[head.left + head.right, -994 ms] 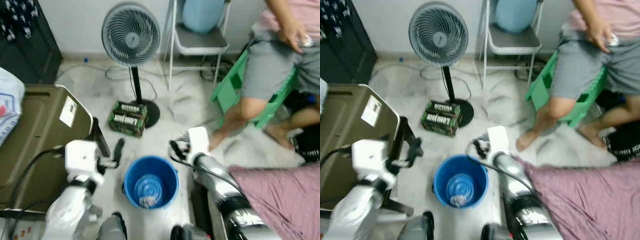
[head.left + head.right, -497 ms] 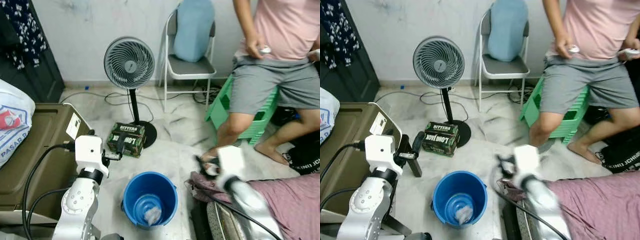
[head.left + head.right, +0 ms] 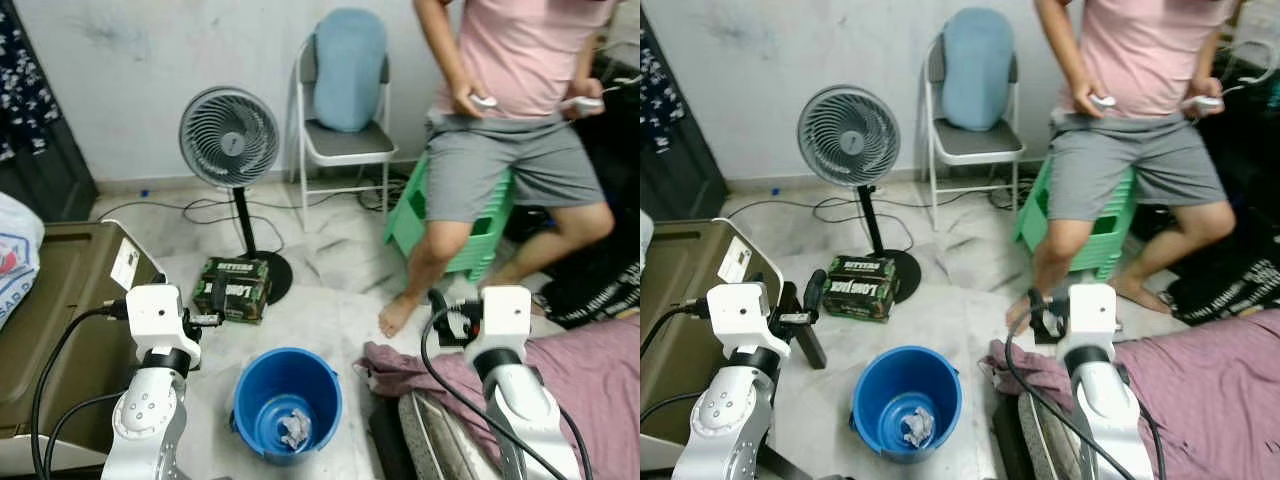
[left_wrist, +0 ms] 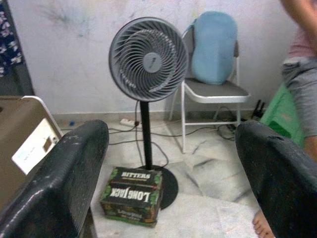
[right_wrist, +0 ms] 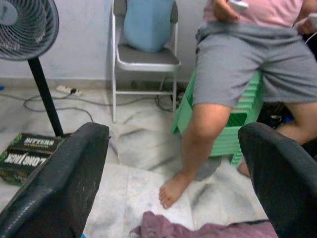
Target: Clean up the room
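Raised since a second ago: the right arm, lifted from beside the blue bucket (image 3: 287, 402) to chest height.
Left tool (image 4: 171, 183): fingers spread wide, empty, aimed at the boxed carton (image 3: 232, 289) by the fan (image 3: 228, 140).
Right tool (image 5: 176, 186): fingers spread wide, empty, above the purple cloth (image 3: 410, 363) on the floor.
Bucket: between the arms, crumpled paper inside.
Person: seated on a green stool (image 3: 475, 235).

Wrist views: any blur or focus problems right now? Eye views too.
Left wrist view: the two black fingers are soft and close to the lens, while the fan and the box label read sharp. Right wrist view: slight softness overall, fingers defocused. Eye views: mostly sharp and evenly lit, with mild blur on the person's leg; no glare.
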Motion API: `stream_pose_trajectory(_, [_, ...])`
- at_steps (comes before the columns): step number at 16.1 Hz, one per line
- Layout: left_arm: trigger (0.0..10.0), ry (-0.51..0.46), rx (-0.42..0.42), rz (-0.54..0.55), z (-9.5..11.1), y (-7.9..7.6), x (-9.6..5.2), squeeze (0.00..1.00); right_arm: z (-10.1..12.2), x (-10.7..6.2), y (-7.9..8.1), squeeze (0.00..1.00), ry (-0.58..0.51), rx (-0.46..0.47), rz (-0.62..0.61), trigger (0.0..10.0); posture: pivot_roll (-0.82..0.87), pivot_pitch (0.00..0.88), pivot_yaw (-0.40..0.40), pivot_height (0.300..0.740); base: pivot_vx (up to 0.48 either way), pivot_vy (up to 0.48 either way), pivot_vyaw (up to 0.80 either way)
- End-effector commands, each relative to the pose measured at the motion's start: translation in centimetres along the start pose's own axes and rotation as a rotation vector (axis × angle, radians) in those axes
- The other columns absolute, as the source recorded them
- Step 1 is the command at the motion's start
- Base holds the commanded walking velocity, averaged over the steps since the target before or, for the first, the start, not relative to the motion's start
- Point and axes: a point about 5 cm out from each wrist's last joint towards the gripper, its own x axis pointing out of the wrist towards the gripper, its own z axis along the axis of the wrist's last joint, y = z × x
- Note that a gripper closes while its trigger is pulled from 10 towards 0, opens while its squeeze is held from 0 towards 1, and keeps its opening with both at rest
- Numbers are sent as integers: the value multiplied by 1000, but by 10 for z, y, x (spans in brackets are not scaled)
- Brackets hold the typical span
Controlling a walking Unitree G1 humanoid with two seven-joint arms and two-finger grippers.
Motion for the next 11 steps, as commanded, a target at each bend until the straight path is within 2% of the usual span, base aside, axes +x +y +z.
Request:
stream_pose_trajectory(1, [10000,-5,-3,-8,0,0,0,0,8,3,5,0,-31,-7,26,10000,-91,0,-19,740,0,0,800])
stream_pose_trajectory(6, [10000,-15,1,-14,2,-2,-1,0,14,12,11,0,-43,0,72,10000,-80,0,-28,740,0,0,800])
stream_pose_trajectory(11, [10000,-10,8,-24,2,-2,-4,0,14,12,13,0,-43,3,86,10000,-71,0,-31,740,0,0,800])
